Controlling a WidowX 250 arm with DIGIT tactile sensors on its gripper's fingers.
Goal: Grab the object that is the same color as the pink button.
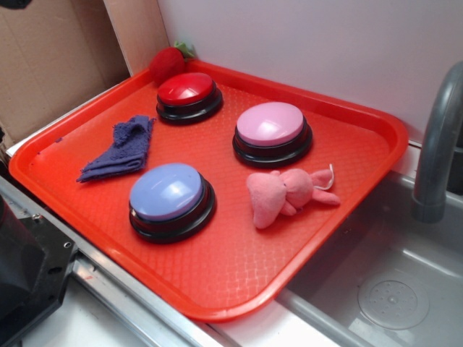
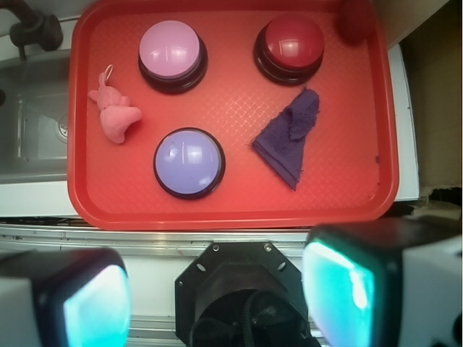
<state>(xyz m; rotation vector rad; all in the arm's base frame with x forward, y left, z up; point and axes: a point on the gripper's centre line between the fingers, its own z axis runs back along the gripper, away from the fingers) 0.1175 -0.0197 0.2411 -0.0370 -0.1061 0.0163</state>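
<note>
A small pink plush animal [image 1: 283, 194] with a thin white string lies on the red tray [image 1: 231, 267], near its right edge, just in front of the pale pink dome button [image 1: 270, 126]. In the wrist view the plush [image 2: 114, 116] is at the tray's left side and the pink button [image 2: 171, 49] is at the top. My gripper [image 2: 217, 296] is open and empty, high above the robot base, well short of the tray's near edge. Its teal pads [image 2: 340, 289] frame the bottom of the wrist view. The gripper does not show in the exterior view.
On the tray are also a red dome button [image 1: 187, 90], a blue-lavender dome button [image 1: 168, 194], a purple-blue cloth [image 1: 121, 147] and a red strawberry [image 1: 168, 62] in the far corner. A grey sink [image 1: 391, 289] with a tap [image 1: 438, 137] lies to the right. Cardboard stands at the back left.
</note>
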